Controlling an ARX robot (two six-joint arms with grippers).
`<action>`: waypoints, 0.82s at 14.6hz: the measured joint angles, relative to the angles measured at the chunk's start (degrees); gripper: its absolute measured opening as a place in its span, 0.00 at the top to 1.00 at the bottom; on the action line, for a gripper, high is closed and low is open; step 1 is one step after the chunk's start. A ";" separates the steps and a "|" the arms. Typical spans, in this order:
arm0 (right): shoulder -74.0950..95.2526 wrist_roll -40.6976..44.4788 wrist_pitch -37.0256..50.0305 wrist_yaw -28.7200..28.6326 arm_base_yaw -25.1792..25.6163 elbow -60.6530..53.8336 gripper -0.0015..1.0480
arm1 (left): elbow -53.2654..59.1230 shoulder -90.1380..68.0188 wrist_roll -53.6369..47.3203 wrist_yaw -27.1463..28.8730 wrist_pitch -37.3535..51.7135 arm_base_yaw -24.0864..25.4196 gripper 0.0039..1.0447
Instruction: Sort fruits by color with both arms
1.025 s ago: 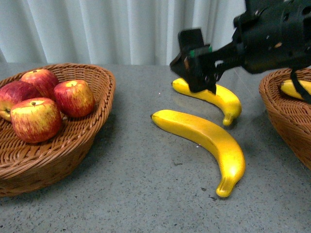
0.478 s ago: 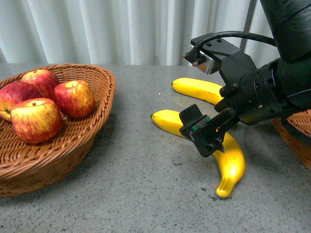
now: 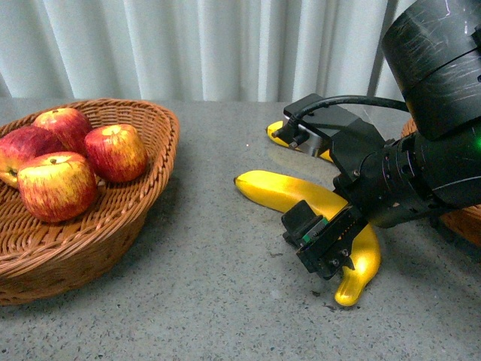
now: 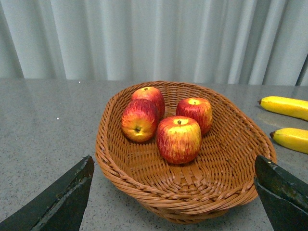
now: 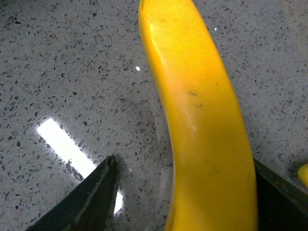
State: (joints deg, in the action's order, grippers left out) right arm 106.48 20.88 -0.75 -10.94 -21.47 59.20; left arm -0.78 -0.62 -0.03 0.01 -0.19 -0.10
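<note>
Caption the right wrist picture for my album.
Open right tool straddling a yellow banana on the speckled grey table.

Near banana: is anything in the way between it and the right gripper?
Nothing visible. The right gripper is open with a finger on each side of the near banana, which lies on the table; the right wrist view shows nothing between them.

Grey speckled tabletop point(image 3: 203, 286) under near banana point(image 3: 301, 197), far banana point(image 3: 275, 134), left basket point(image 3: 113, 226) (wicker), right basket point(image 3: 464, 224).
</note>
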 joint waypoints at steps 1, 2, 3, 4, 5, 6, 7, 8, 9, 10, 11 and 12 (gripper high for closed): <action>0.00 0.28 0.90 0.13 -0.02 -0.35 0.33 | 0.00 0.00 0.00 0.00 0.00 0.00 0.06; -0.04 0.46 1.90 0.09 0.11 -0.83 0.45 | 0.00 0.00 0.00 0.00 0.00 0.00 0.06; -0.20 0.59 2.34 0.02 0.24 -1.09 0.55 | 0.00 0.00 0.00 0.00 0.00 0.00 0.06; -0.98 0.61 2.67 -0.26 0.92 -1.46 0.65 | 0.02 0.00 0.00 0.00 0.00 0.00 0.06; -2.12 0.31 3.48 -0.81 1.73 -1.77 0.67 | 0.00 0.00 0.00 0.00 0.00 0.00 0.06; -4.11 -0.66 5.11 -2.23 2.89 -1.97 0.67 | 0.00 0.00 0.00 0.02 0.00 0.00 0.06; -6.91 -1.79 6.71 -3.17 4.33 -2.08 0.67 | 0.00 0.00 0.00 0.00 0.00 0.00 0.06; -10.82 -2.43 7.28 -4.26 6.82 -2.25 0.67 | 0.00 0.00 0.00 0.00 0.00 0.00 0.06; -13.84 -2.32 7.65 -4.33 9.66 -2.67 0.67 | 0.00 0.00 0.00 0.00 0.00 0.00 0.06; -16.50 -1.25 7.67 -4.20 13.86 -3.32 0.67 | 0.00 0.00 0.00 0.00 0.00 0.00 0.06; -17.46 -0.37 6.64 -4.55 18.16 -3.93 0.67 | 0.00 0.00 0.00 0.00 0.00 0.00 0.06; -17.62 1.25 5.25 -4.52 22.64 -5.05 0.67 | 0.00 0.00 0.00 0.00 0.00 0.00 0.06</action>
State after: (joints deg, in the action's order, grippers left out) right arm 88.86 22.13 4.49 -15.46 1.17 54.15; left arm -0.78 -0.62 -0.03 0.01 -0.19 -0.10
